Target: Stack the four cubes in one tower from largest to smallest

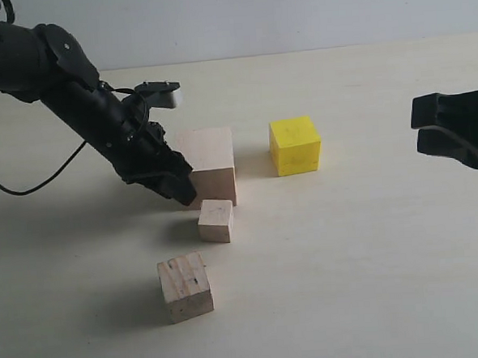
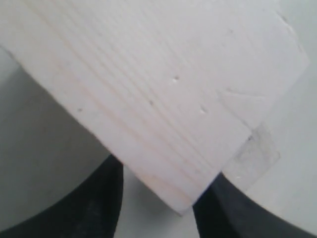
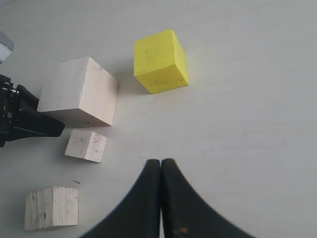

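Left gripper (image 1: 179,185) sits at eight o'clock of the large cube (image 1: 211,152), jaws apart astride its corner, pinching or not I cannot tell, so I'd square them onto flat faces, clear of the small cube (image 1: 216,221) at six, right gripper (image 3: 160,163) pressed closed.

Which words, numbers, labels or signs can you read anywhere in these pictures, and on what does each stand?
None: no text is readable.
The large wood cube, yellow cube, small wood cube and striped-grain cube show only bare faces, grain and faint marks; the table, left claw and right claw carry no lettering visible here.
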Controlling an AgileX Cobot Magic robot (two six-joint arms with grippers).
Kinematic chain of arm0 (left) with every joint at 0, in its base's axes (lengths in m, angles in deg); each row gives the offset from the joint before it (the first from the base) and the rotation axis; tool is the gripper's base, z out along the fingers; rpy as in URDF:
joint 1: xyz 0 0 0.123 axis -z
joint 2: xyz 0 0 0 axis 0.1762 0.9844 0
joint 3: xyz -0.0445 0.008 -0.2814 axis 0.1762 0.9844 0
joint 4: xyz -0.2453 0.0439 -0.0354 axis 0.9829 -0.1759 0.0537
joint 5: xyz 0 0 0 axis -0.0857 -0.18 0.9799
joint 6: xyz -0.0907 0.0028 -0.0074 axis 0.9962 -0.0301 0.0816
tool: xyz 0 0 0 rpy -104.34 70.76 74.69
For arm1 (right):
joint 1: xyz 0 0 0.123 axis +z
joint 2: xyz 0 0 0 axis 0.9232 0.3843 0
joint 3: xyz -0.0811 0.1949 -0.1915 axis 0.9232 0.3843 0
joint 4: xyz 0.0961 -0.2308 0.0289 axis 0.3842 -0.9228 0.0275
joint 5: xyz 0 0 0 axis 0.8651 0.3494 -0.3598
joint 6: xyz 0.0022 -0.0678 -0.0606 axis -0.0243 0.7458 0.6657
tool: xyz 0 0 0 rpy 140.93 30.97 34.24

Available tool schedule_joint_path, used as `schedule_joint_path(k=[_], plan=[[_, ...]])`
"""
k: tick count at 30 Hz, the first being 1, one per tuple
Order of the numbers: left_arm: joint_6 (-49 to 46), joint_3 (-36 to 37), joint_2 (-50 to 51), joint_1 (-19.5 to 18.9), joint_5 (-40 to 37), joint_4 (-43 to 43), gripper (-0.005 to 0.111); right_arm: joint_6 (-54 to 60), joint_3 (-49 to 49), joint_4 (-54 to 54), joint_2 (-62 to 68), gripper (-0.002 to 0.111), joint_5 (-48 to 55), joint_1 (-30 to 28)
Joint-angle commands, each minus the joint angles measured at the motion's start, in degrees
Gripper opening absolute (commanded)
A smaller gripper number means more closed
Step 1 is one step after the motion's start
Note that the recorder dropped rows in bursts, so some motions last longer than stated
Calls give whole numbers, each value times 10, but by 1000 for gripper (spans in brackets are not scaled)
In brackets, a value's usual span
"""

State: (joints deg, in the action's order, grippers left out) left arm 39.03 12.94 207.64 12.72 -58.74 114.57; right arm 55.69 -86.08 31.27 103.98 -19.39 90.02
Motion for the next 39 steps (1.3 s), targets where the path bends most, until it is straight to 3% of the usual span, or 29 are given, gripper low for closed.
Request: schedule_joint_path(k=[1,35,39], plan=[[5,0,-3,6,9,25,44,6,-4,-2,0,0,-6,1],[13,0,-3,5,37,4,44,6,-4,-2,0,0,-5,1],[40,0,-3,4,41,-35,44,6,-4,-2,0,0,-5,1]])
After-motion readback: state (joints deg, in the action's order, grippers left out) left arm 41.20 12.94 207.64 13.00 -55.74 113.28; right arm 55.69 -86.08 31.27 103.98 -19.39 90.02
